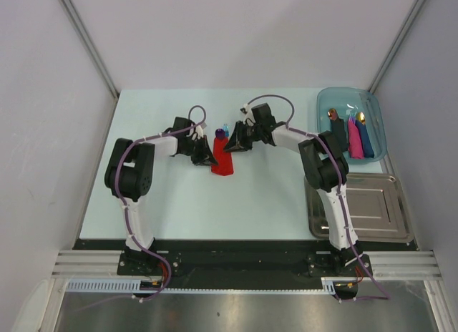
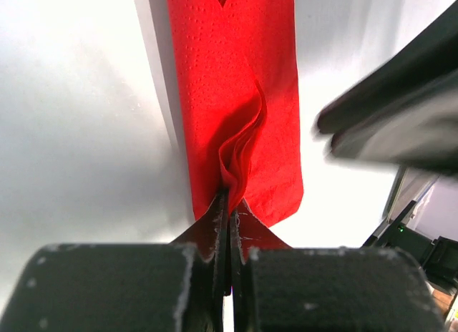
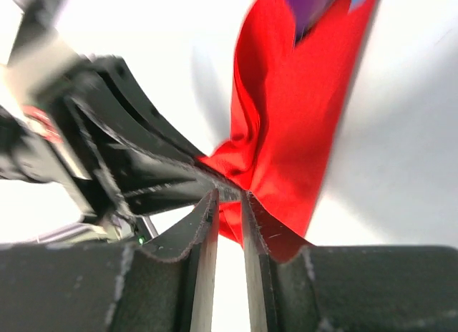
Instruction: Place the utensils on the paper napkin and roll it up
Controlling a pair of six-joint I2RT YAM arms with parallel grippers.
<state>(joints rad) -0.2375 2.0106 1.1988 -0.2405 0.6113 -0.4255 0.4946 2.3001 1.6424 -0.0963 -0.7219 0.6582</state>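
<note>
while your left hand (image 2: 229, 203) pinches a fold of the red napkin (image 1: 222, 162) on the worktop (image 1: 179, 203), the purple spoon (image 1: 220, 133) and blue utensil (image 1: 226, 129) poke from its far end.

Both arms are stretched forward and angled inward, so that the left gripper (image 1: 207, 159) and the right gripper (image 1: 232, 147) are brought close together, tips turned toward each other. The left jaws are pressed tight on a fold of the red napkin (image 2: 236, 81). The right jaws are drawn almost together, with nothing pinched at their tips.
</note>
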